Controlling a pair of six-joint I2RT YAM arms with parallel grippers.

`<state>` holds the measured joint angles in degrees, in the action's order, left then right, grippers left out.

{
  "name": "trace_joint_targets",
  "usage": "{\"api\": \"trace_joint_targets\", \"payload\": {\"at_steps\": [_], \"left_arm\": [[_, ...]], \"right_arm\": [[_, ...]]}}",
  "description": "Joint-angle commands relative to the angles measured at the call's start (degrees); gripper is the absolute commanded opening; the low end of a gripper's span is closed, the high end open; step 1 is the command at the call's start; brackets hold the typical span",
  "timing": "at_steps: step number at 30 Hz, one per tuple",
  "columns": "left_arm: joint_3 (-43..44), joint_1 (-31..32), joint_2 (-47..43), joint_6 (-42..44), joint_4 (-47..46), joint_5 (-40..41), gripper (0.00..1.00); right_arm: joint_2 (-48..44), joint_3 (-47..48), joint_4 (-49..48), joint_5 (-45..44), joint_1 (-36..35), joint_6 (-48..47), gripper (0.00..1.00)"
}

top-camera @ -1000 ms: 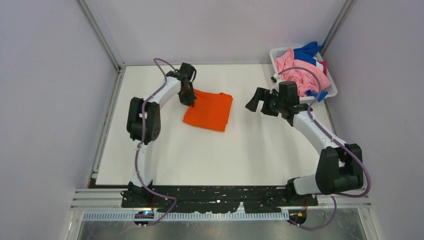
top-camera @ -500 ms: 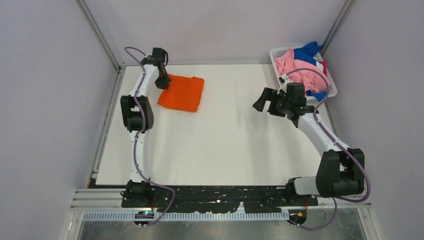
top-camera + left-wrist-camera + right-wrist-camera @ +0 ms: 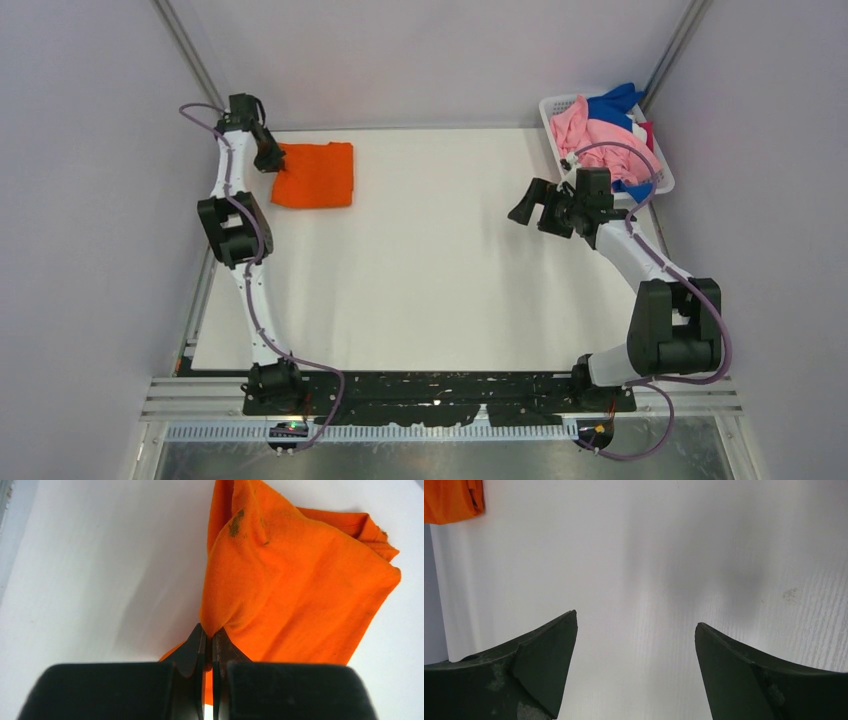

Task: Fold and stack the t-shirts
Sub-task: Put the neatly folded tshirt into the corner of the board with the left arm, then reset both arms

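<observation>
A white table (image 3: 430, 270) fills a pale-walled enclosure, with both arm bases bolted at its near edge and the middle of the top bare. From there the left arm stretches up the left side to the far-left corner. There the left gripper (image 3: 209, 632) has its jaws pressed together on the left edge of the folded orange t-shirt (image 3: 315, 175), which lies on the table close to the back wall. In the wrist view the pinched edge rises into a large tented fold. The step looks like setting down the base of the stack. To do it well, lower the edge until it lies flat and let go without sideways pull. Then lift straight up so the folds do not drag open. The left wall and frame rail stand just beside that arm, so there is little room to swing. On the other side the right gripper (image 3: 530, 203) hangs over bare table with its fingers spread wide and nothing between them. Just beyond it the white mesh basket (image 3: 660, 190) sits in the far-right corner, heaped with a pink shirt (image 3: 600, 130), a blue shirt (image 3: 615, 103) and a magenta shirt (image 3: 648, 132), all unfolded. Nothing lies between basket and stack; the right arm's cable loops over the basket's near rim and might snag cloth.
</observation>
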<state>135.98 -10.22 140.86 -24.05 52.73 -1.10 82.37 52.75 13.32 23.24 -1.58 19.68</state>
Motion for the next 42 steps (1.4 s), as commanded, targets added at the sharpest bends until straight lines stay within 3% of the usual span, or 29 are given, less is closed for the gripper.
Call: {"api": "trace_joint_targets", "payload": {"at_steps": [1, 9, 25, 27, 28, 30, 32, 33, 38, 42], "left_arm": [[3.2, -2.4, 0.6, -0.8, -5.6, -4.8, 0.0], [7.4, -3.5, 3.9, 0.1, -9.0, -2.0, 0.0], [6.1, -5.3, 1.8, -1.4, -11.1, 2.9, 0.01], [6.1, -5.3, 1.4, -1.5, -10.7, 3.2, 0.11], [6.1, -5.3, 1.0, -1.5, -10.4, 3.2, 0.31], [6.2, -5.3, -0.8, -1.7, -9.7, 3.1, 0.51], [6.0, -5.3, -3.1, -2.0, -8.5, 2.9, 0.89], [5.7, -5.3, -4.6, -2.2, -8.1, 2.9, 0.98], [0.9, -4.2, -14.9, -3.3, -5.4, 1.8, 1.0], [-12.0, -0.4, -26.0, -2.4, -4.7, 2.4, 1.0]], "right_arm": [[0.3, 0.7, -2.2, 1.0, 0.3, -0.1, 0.95], [1.2, 0.9, -2.1, 0.4, 0.7, -0.3, 0.95], [1.5, 1.1, -1.2, -0.4, 0.8, -0.6, 0.95], [1.3, 1.1, -1.2, -0.6, 0.8, -0.3, 0.96], [1.3, 1.1, -1.2, -0.7, 0.8, -0.1, 0.95], [1.2, 1.0, -1.2, -0.7, 0.8, 0.1, 0.95], [0.9, 1.0, -1.0, -0.7, 0.8, 0.2, 0.95], [0.7, 1.0, -0.9, -0.9, 0.8, 0.3, 0.95], [-1.9, 0.5, 0.2, -2.3, 0.7, 1.0, 0.95], [-5.3, -1.9, 2.0, -4.6, 0.8, 0.6, 0.95]]}}
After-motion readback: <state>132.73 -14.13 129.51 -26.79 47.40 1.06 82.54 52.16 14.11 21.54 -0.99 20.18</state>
